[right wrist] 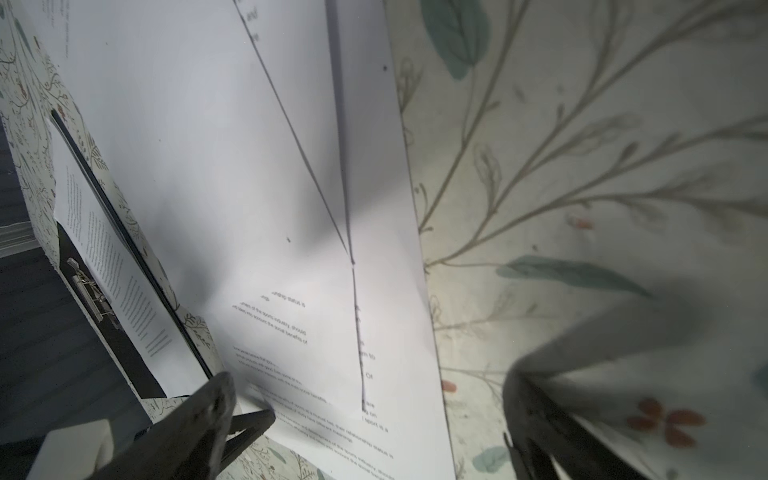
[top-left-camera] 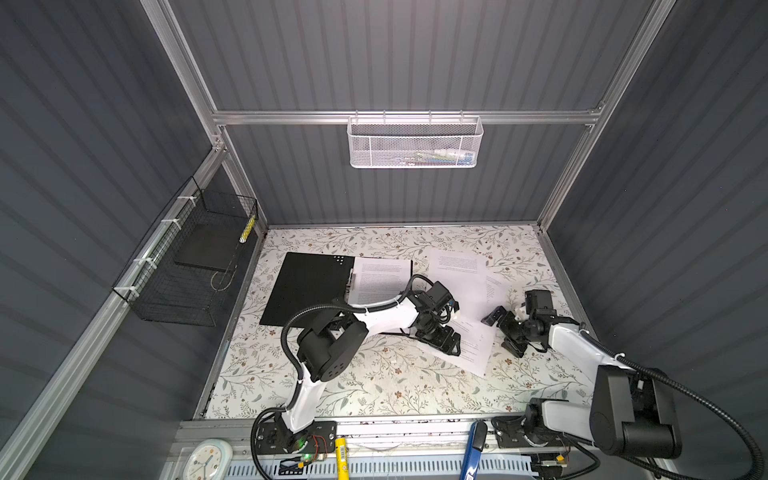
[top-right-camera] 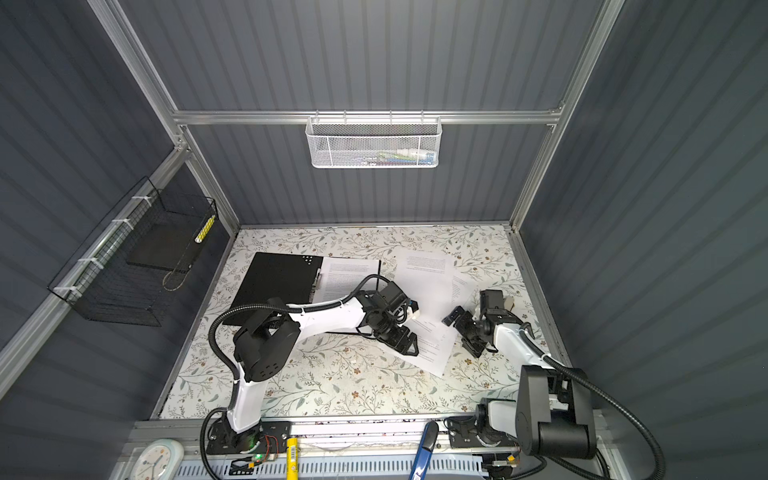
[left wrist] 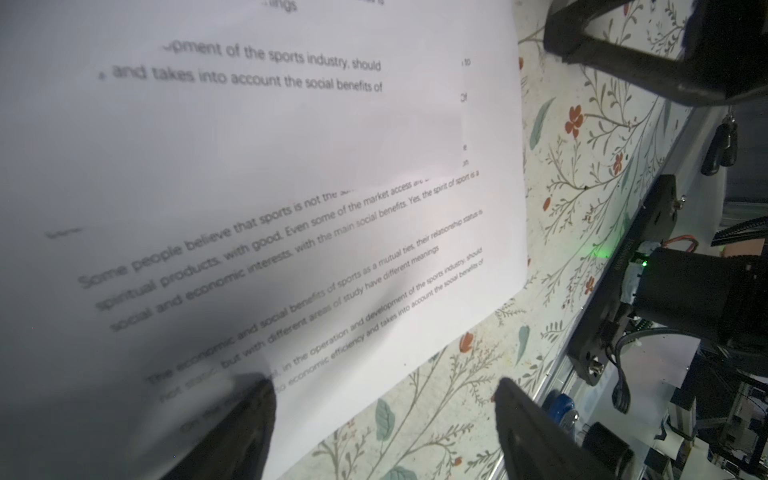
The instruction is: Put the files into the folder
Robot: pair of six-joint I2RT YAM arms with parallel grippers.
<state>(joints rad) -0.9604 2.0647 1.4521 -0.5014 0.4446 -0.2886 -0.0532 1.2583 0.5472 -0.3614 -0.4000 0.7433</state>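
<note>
The folder [top-left-camera: 305,286] [top-right-camera: 272,282] lies open on the left of the table, black inside up, and one printed sheet [top-left-camera: 380,278] rests on its right half. Several loose files [top-left-camera: 459,270] [top-right-camera: 428,270] overlap to its right. My left gripper [top-left-camera: 446,341] [top-right-camera: 405,343] is open low at the near sheet [left wrist: 291,166]. That sheet's edge runs between its fingertips [left wrist: 245,419]. My right gripper [top-left-camera: 500,328] [top-right-camera: 461,328] [right wrist: 365,415] is open wide at the files' right edge [right wrist: 249,166], holding nothing. The folder's clip [right wrist: 89,291] shows in the right wrist view.
A white mesh basket [top-left-camera: 415,143] hangs on the back rail. A black wire basket [top-left-camera: 191,257] is fixed to the left wall. A clock [top-left-camera: 208,459], a yellow item [top-left-camera: 341,455] and a blue tool [top-left-camera: 473,451] lie along the front rail. The table [top-left-camera: 374,390] has a floral cover.
</note>
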